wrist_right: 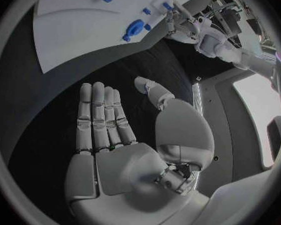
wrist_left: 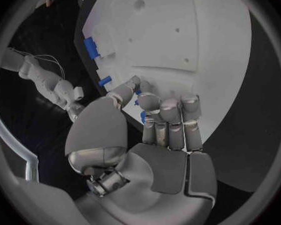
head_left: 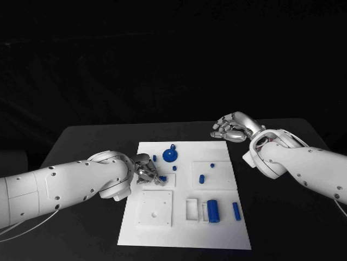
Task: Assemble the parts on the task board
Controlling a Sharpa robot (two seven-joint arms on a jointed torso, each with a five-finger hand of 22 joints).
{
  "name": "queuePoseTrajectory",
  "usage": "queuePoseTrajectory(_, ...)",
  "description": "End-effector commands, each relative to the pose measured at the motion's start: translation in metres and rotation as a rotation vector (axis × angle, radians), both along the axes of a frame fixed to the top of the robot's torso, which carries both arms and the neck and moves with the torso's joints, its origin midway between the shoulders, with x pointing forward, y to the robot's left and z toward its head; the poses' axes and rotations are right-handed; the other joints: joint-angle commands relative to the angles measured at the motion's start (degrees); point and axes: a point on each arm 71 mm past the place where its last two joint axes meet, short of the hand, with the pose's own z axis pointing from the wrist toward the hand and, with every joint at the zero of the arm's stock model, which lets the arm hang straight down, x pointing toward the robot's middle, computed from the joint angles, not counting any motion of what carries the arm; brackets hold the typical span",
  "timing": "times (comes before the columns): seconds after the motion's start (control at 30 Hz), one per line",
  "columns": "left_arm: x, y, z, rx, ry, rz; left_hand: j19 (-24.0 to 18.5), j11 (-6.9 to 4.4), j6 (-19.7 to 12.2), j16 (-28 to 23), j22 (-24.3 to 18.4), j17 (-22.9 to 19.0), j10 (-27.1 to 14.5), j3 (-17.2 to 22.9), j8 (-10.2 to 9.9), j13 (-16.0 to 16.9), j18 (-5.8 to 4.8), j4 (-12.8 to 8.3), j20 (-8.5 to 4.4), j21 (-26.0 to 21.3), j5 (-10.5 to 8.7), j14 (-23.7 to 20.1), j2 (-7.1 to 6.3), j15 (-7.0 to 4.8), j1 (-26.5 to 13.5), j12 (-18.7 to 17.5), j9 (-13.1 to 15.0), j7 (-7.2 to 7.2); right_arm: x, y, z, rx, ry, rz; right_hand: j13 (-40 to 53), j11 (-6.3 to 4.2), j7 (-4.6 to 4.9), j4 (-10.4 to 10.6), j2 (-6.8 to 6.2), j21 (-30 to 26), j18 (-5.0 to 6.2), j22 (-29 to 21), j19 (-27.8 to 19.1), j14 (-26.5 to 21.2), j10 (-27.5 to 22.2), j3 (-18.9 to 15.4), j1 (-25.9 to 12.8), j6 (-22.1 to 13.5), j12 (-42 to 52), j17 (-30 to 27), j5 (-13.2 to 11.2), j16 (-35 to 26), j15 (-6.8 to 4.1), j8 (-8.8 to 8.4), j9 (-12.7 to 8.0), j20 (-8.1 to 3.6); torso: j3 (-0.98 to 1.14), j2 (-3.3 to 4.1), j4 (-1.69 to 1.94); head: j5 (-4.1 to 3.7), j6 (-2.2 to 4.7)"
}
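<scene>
The robot's two arms are thick, glossy white shells with rounded, bulbous wrist housings, dotted with small dark round screw heads along the forearm panels and split by thin dark seams; thin pale cables loop below the left arm near the lower left edge, and a bit of reddish wiring shows at the wrist of the right arm. The left hand (head_left: 144, 173) and the right hand (head_left: 235, 128) are silver metal, with broad smooth palm plates, a large domed thumb base, and segmented fingers (wrist_right: 98, 116) ending in rounded tips.
</scene>
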Motion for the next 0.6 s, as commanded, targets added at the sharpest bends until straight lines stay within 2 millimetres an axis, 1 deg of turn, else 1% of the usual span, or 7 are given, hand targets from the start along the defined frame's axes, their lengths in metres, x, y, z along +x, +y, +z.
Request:
queuePoseTrajectory(0.03,-0.001,-0.001,0.001,-0.014,-0.006,-0.014,0.3,0.33,-0.2,-0.4,0.0,-0.1,-0.3,-0.1,-0.4,0.1,0.19,-0.4,-6.37,-0.4,0.00,-0.2,-0.39,-0.24,0.5,-0.3,0.1,0.22,0.000,0.001,0.000,0.000,0.002,0.015,-0.1,-0.03,-0.09,0.4,0.24,-0.2,0.88,0.1,-0.1,-0.4,-0.3,0.0,-0.1,-0.5,0.3,-0.1,0.4,0.3,0.04,-0.37,-0.1,0.44,0.02,0.02,-0.03,0.02,0.04)
queuePoseTrajectory(0.2,-0.002,0.001,0.002,-0.019,-0.015,-0.013,0.1,0.41,-0.4,-0.5,-0.1,-0.1,-0.5,-0.3,-0.6,0.2,0.14,-0.7,-6.34,-0.6,0.00,-0.4,-0.76,-0.30,1.1,-0.4,0.4,0.31,0.000,0.001,0.000,0.000,0.004,0.014,-0.1,-0.02,-0.08,0.4,0.24,-0.3,0.88,0.1,-0.1,-0.4,-0.3,0.0,-0.1,-0.5,0.4,-0.1,0.4,0.3,0.05,-0.38,-0.1,0.45,0.02,0.00,-0.02,0.03,0.02)
queuePoseTrajectory(0.6,-0.004,0.009,0.010,-0.039,-0.040,-0.017,-0.2,0.59,-0.7,-0.8,-0.2,-0.2,-1.0,-0.4,-1.3,0.3,-0.04,-1.5,-6.24,-0.9,0.03,-0.9,-0.88,-0.25,2.7,-0.8,1.0,0.48,-0.001,0.000,0.000,0.000,0.003,0.014,-0.2,0.00,-0.06,0.3,0.24,-0.3,0.87,0.1,-0.1,-0.4,-0.3,-0.1,0.0,-0.6,0.4,-0.1,0.4,0.3,0.06,-0.40,-0.1,0.45,0.02,-0.03,0.01,0.06,0.14)
